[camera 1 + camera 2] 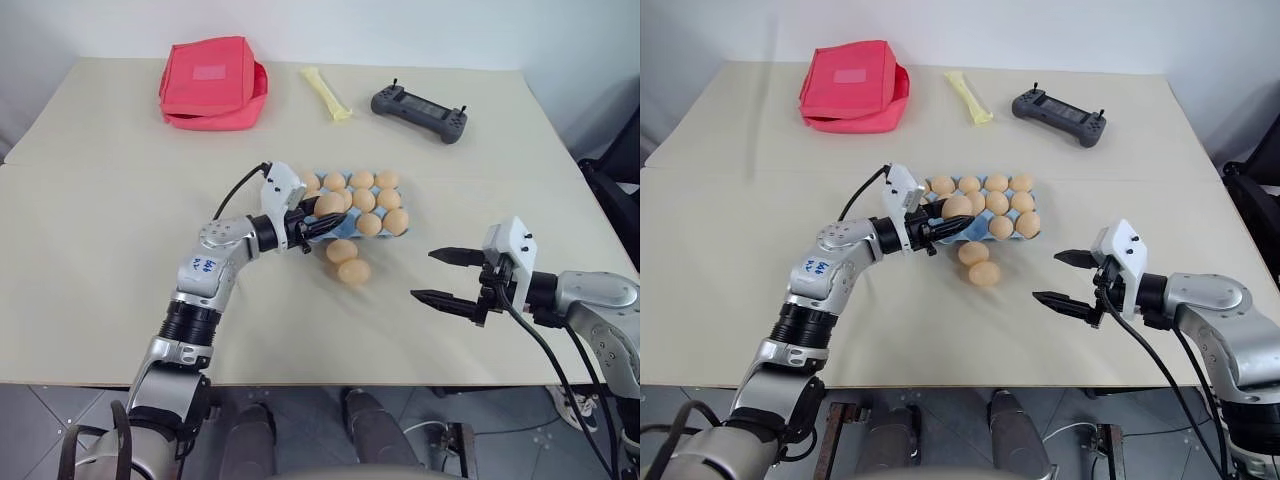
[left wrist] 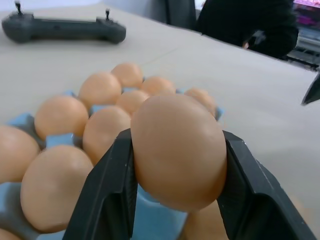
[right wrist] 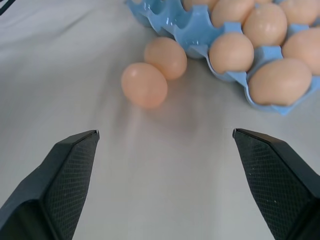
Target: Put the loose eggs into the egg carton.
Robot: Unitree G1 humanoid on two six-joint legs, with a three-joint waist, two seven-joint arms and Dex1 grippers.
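Observation:
The light blue egg carton point(image 1: 336, 232) sits mid-table with several tan eggs in its cups. My left gripper point(image 1: 322, 214) is shut on one egg point(image 2: 177, 150), held just above the carton's near left corner. Two loose eggs point(image 1: 342, 251) point(image 1: 353, 271) lie touching on the table right in front of the carton, also seen as the loose eggs point(image 3: 165, 57) point(image 3: 144, 85) in the right wrist view. To the right of them my right gripper point(image 1: 446, 276) hovers open, holding nothing, its fingers pointing toward those eggs.
A red fabric pouch point(image 1: 213, 83) lies at the back left, a pale yellow strip point(image 1: 327, 93) at the back middle and a dark handheld controller point(image 1: 419, 112) at the back right. A dark chair point(image 1: 615, 190) stands off the right edge.

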